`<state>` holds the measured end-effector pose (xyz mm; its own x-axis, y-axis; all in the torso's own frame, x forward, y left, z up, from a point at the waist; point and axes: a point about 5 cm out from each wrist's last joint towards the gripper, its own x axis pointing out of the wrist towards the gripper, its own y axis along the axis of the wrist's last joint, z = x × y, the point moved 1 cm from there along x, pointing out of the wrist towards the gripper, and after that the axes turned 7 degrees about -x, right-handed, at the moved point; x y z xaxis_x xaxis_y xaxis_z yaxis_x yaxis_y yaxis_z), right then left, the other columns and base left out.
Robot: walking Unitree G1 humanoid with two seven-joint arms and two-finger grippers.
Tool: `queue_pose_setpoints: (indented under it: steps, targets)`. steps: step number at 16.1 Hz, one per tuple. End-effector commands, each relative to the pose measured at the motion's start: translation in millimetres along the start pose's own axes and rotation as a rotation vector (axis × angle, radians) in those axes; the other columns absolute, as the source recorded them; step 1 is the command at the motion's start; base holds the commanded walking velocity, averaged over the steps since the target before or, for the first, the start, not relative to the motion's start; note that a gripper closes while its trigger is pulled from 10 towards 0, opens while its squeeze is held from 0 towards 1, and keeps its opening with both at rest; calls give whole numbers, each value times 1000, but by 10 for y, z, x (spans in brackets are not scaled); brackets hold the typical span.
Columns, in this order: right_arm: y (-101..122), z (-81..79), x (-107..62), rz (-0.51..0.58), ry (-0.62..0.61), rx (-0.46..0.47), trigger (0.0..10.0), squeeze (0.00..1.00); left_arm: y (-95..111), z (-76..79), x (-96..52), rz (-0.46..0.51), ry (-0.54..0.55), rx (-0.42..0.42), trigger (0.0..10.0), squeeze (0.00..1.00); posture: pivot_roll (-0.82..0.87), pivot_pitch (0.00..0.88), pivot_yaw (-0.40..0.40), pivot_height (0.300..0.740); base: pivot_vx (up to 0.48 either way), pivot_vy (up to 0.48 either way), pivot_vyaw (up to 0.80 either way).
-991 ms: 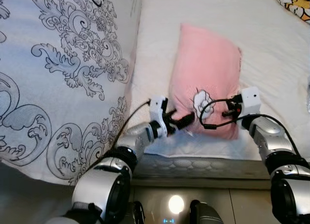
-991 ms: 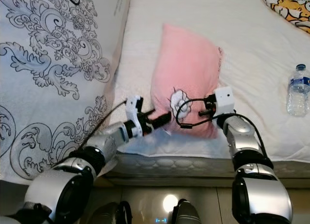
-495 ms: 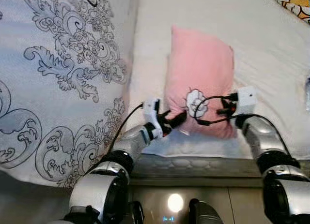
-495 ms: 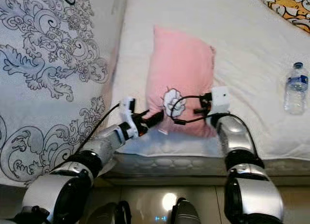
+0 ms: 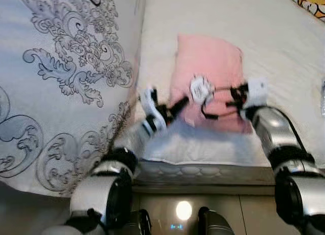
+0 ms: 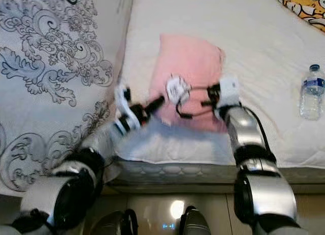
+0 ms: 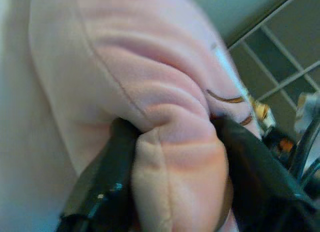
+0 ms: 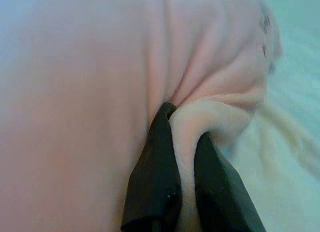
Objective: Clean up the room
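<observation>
A pink pillow with a white flower patch lies on the white mattress, its near end raised off the bed. My left gripper is shut on the pillow's near left corner, and the pink fabric bulges between its two black fingers. My right gripper is shut on the near right corner, with a fold of pillow pinched between its fingers.
A white quilt with grey scroll patterns hangs over the bed's left side. A plastic water bottle lies on the mattress at the right. An orange patterned cloth lies at the far right corner. The mattress edge runs just below the arms.
Both grippers have risen with the pillow's near end, which now lifts off the mattress and casts a shadow below. The flower patch sits higher. The arms are motion-blurred.
</observation>
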<state>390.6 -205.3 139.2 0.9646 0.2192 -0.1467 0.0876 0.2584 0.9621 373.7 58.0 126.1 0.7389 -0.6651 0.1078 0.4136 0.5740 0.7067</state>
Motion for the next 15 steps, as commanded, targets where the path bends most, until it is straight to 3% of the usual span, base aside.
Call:
queue_pose_setpoints:
  steps: [1, 4, 5, 9, 10, 12, 15]
  targets:
    - [138, -80, 57, 46, 34, -32, 10000, 0, 142, 75, 46, 33, -41, 19, 0, 0, -139, 176, 99, 740, 0, 0, 0]
    - [370, -95, 143, 90, 42, -56, 10000, 0, 390, 141, 45, 90, -78, 63, 0, 0, -125, 168, 91, 740, 0, 0, 0]
    - [576, -138, 213, 128, 51, -89, 10000, 0, 524, 171, 22, 126, -88, 95, 0, 0, -115, 161, 86, 740, 0, 0, 0]
    - [996, -201, 313, 205, 52, -147, 10000, 0, 740, 242, -60, 191, -107, 153, 0, 0, -95, 150, 73, 740, 0, 0, 0]
    - [1197, -261, 345, 249, 64, -173, 10000, 0, 825, 253, -154, 224, -101, 188, 0, 0, -82, 146, 62, 740, 0, 0, 0]
    - [1398, -383, 383, 290, 92, -200, 10000, 0, 917, 223, -345, 252, -61, 255, 0, 0, -64, 142, 48, 740, 0, 0, 0]
    - [1336, -483, 407, 273, 113, -173, 10000, 0, 861, 109, -459, 230, -12, 281, 0, 0, -52, 147, 35, 740, 0, 0, 0]
